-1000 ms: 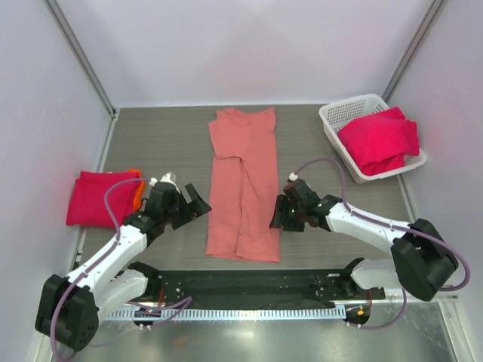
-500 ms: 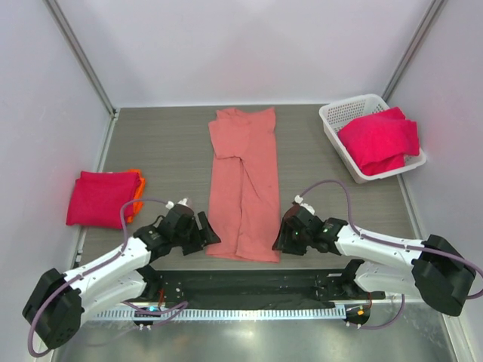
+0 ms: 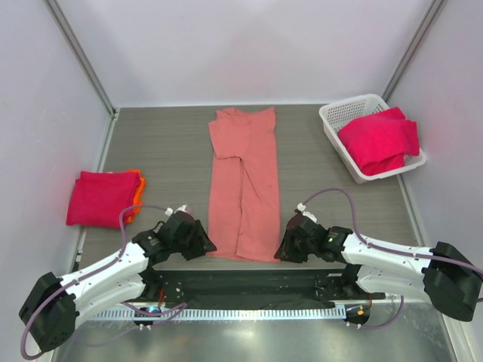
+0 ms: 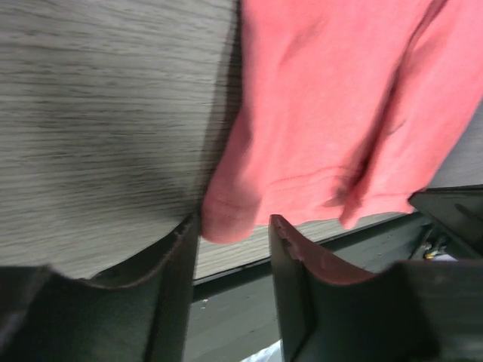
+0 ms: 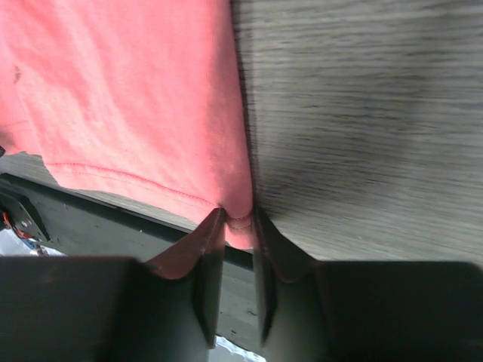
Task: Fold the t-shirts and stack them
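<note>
Across the middle of a grey wood-grain table point(image 3: 166, 143), seen from above, a salmon-pink t-shirt point(image 3: 243, 188) lies flat, folded lengthwise into a long narrow strip that runs from the far side to the near edge. Both robot arms reach low to its near hem. The left gripper point(image 3: 198, 243) sits at the near left corner; its wrist camera shows the two dark fingers point(image 4: 177, 256) parted, with the rounded corner of pink cloth point(image 4: 332, 113) lying in the gap between them, touching the left finger but not squeezed. The right gripper point(image 3: 285, 245) sits at the near right corner; its wrist camera shows the jaws drawn narrow, pinching the stitched hem corner point(image 5: 136, 98) between the tips. At the table's left edge, well apart from the strip, a folded crimson t-shirt point(image 3: 98, 197) rests on an orange cloth point(image 3: 137, 188) that peeks out beside it. At the far right, a white mesh basket point(image 3: 332, 121) holds bundled crimson t-shirts point(image 3: 377, 142).
</note>
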